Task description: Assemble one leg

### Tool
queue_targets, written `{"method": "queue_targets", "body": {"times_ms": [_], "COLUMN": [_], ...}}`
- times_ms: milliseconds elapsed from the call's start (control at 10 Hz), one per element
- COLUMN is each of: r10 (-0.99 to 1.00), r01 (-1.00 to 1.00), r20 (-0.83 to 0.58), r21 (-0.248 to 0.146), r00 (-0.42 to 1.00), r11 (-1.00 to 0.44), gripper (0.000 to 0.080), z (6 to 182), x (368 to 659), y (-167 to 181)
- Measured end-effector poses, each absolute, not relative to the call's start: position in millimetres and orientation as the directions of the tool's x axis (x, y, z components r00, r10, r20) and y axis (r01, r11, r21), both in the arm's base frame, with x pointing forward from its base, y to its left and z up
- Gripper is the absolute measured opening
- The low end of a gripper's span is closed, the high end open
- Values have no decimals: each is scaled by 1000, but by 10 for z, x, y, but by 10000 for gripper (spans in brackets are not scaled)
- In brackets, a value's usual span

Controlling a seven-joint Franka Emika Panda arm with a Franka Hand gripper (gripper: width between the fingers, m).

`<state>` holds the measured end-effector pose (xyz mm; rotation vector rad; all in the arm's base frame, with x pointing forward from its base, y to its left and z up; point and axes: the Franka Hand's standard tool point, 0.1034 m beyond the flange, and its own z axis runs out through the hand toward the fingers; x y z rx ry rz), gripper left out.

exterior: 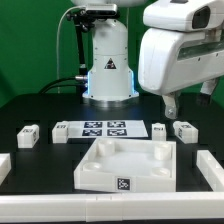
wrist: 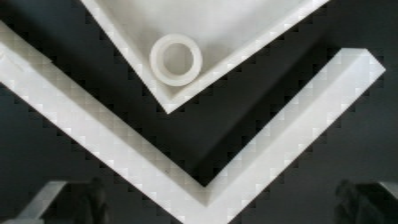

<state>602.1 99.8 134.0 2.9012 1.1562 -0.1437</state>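
1. Claw point(exterior: 171, 104) hangs at upper right of the exterior frame, clear of the tabletop point(exterior: 40, 150). The wrist view shows its jaws wide apart, holding nothing.
2. Nearest leg point(exterior: 184, 129) lies just below the claw in frame, beside a twin leg point(exterior: 160, 129). Its long axis seems to run roughly up-down.
3. The wrist view shows a tray point(wrist: 249, 25) corner and a white V-shaped bar, so we judge realignment is needed.

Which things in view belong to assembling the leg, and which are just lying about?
Job: legs, small white marked blocks; white tray-like part; gripper, open.
Lying about: marker board; white bars at the exterior view's left and right edges.
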Motion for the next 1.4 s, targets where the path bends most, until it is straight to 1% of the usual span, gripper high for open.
{"method": "queue_targets", "body": {"times_ms": [200, 300, 400, 500, 600, 700, 1000, 1100, 1200, 1400], "r10": [708, 781, 817, 857, 883, 886, 883, 895, 926, 960], "r01": [709, 782, 817, 857, 883, 886, 883, 895, 926, 960], "r20": [-86, -66, -64, -68, -63, -69, -70, -60, -37, -27], "r21": [-20, -17, -23, -37, -40, -50, -50, -43, -25, -24], "r00": [701, 621, 574, 511, 466, 458, 464, 441, 375, 279], "r11": [-705, -624, -576, -514, -468, -461, -467, -444, -376, -279], "gripper": [650, 650, 650, 650, 650, 650, 650, 650, 650, 650], "z": [1329, 1261, 1196, 1131, 1071, 1040, 1037, 1024, 957, 827], "x": [6021, 5977, 5895, 5833, 5777, 5724, 5726, 5727, 5659, 5382], "y": [983, 901, 834, 778, 714, 644, 645, 636, 582, 443]}}
